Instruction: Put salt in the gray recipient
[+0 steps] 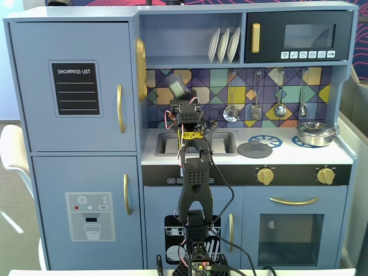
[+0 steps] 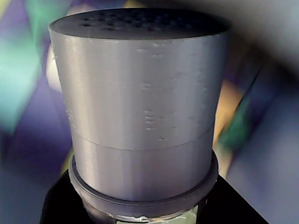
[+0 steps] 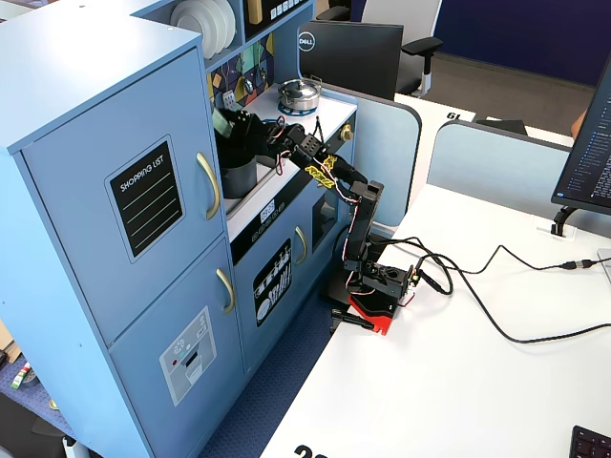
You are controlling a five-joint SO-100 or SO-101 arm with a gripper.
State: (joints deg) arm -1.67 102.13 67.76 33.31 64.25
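While the arm reaches up from the table toward the toy kitchen, its gripper is clenched around the salt, held in the air above the sink and in front of the tiled backsplash. In a fixed view from the front, the shaker is blurred and tilted: its long axis leans up and to the left, pale base end highest and farthest left, well above the sink basin. From the wrist view the salt fills nearly everything; its wide gray cap points up in this view, the holed top face sits at the upper edge of the picture, and a sliver of pale green label shows at the bottom edge, where the dark gripper parts close in on either side.

In a fixed view from the side, the gray recipient stands in the sink area of the counter, a dark pot just below the gripper, with the salt slanting above its open mouth, not touching it as far as I can tell.

To the right of the sink, seen from the front, a flat gray lid lies on the near burner, and a shiny steel pan sits on the far one.
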